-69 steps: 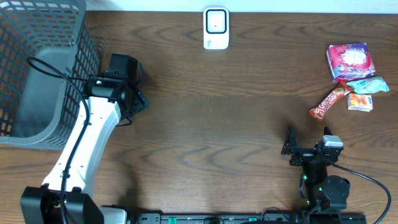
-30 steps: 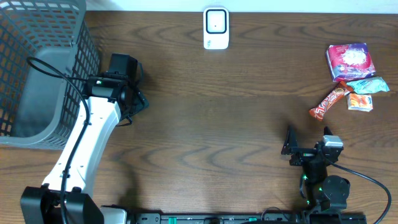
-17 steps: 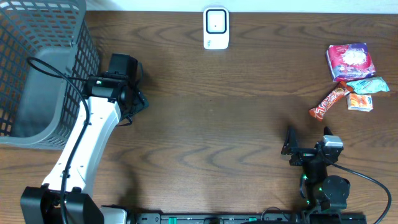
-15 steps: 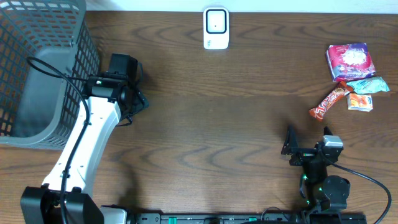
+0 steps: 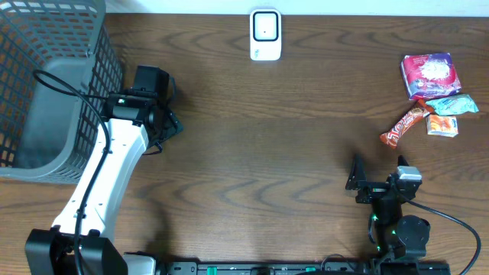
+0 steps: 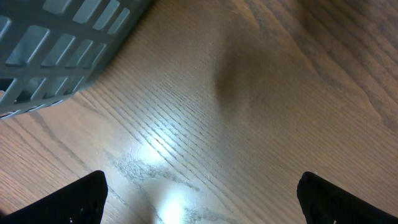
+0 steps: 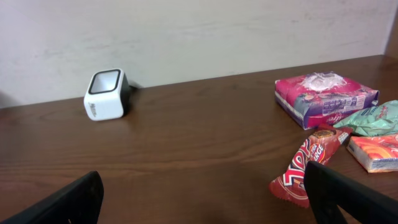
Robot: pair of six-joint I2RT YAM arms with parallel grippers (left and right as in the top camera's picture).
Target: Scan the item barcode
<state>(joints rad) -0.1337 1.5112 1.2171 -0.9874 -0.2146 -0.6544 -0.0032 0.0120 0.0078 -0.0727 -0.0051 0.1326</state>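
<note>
- The left gripper (image 6: 199,198) is spread wide and empty above the desk (image 5: 290,153), just beside the grey basket (image 5: 46,84).
- The right gripper (image 7: 202,200) is spread wide too, holding nothing.
- The red candy bar (image 5: 403,127), pink packet (image 5: 431,75), teal wrapper (image 5: 452,105) and orange packet (image 5: 442,125) lie clustered at the far right.
- The white scanner (image 5: 265,34) stands at the middle of the far edge.

Nothing is changing since the earlier overhead views. Left hand (image 6: 199,196) at 9 o'clock and right hand (image 7: 202,196) between 3 and 4 o'clock are sitting motionless, spread wide. Nothing on the table (image 5: 267,153) is shifting.
</note>
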